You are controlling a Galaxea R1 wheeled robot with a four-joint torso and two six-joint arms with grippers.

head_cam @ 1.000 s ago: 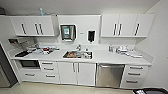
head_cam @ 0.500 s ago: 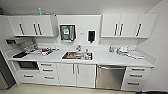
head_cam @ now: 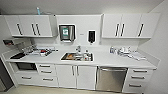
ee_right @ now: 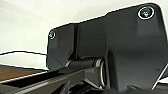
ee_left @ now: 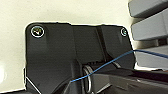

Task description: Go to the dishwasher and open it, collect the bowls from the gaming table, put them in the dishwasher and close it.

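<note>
The dishwasher (head_cam: 111,79) has a brushed steel front and a bar handle along its top. It sits shut under the white counter, right of the double doors below the sink, in the head view. The bowls and the gaming table are out of view. Each wrist view has the robot's own dark plate across it, against a pale floor or wall.
A white kitchenette spans the wall ahead: a counter (head_cam: 105,59) with a steel sink (head_cam: 77,56), upper cabinets (head_cam: 130,25), a towel dispenser (head_cam: 67,32) and a soap dispenser (head_cam: 91,36). Dishes lie on the counter at left (head_cam: 41,52) and right (head_cam: 125,51). A microwave (head_cam: 25,66) sits low left. A wall (head_cam: 160,50) closes the right side.
The kitchenette has grown larger and slid lower in the head view, so the camera has come closer. Nothing on the counter has moved.
</note>
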